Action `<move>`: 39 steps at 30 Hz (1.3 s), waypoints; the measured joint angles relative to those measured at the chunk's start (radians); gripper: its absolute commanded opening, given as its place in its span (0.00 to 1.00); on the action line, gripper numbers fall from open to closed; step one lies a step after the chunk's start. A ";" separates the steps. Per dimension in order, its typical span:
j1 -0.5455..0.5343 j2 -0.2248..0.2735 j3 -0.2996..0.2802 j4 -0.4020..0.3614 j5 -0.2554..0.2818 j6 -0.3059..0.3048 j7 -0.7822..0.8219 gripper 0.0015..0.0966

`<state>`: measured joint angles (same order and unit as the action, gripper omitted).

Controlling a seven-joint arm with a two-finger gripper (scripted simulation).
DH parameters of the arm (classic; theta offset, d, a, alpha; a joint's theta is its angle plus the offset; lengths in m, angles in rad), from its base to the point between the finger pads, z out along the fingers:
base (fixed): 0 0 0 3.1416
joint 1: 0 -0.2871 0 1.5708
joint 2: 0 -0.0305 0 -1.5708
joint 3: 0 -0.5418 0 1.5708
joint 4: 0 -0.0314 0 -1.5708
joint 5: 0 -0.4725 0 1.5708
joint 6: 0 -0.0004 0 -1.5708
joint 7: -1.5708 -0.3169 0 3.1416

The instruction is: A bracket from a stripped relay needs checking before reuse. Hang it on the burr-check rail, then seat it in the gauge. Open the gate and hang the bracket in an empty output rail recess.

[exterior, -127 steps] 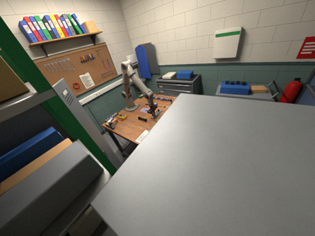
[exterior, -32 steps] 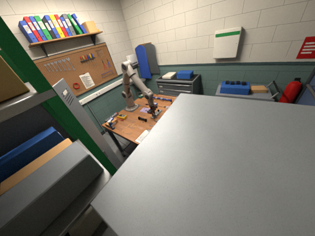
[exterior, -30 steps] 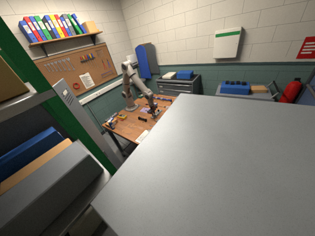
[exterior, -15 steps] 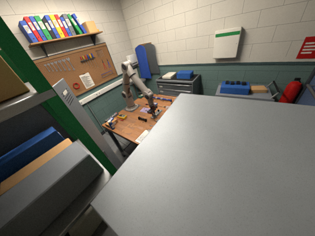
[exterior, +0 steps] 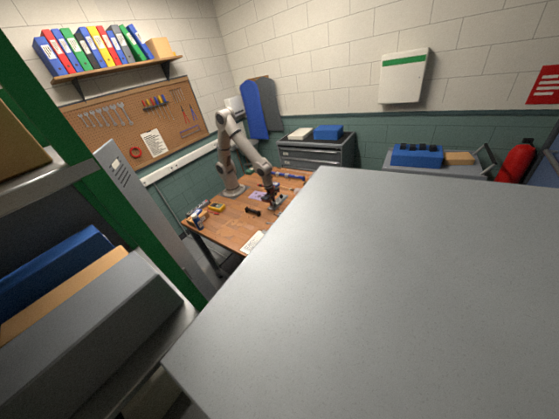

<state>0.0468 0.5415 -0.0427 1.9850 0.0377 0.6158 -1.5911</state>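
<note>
The arm reaches down over a grey fixture [exterior: 277,201] at the right edge of the wooden bench, with my gripper [exterior: 272,197] low against it. The bracket is too small to make out at this distance, and it is hidden at the fingers. A dark block [exterior: 253,211] lies on the bench left of the fixture, apart from it. A blue rail [exterior: 287,175] runs along the back of the bench, and a lilac mat [exterior: 257,195] lies by the arm's base. My gripper is closed on a small part that I take for the bracket.
A large grey tabletop [exterior: 384,288] fills the foreground and hides the bench's right side. A yellow meter [exterior: 216,206] and a small blue-and-white box [exterior: 197,218] sit at the bench's left end. Green shelving [exterior: 67,234] stands at the left.
</note>
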 measured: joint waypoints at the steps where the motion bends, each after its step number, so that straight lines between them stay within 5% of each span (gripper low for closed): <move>1: 0.000 0.000 0.000 0.000 0.000 0.000 0.000 0.37; 7: 0.000 0.000 0.000 0.000 0.000 0.000 0.000 0.48; 25: 0.000 -0.004 0.000 -0.001 0.000 0.005 0.000 0.48; 39: 0.002 -0.065 -0.002 -0.017 -0.006 0.081 0.005 0.48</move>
<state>0.0486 0.4766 -0.0443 1.9678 0.0316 0.6973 -1.5858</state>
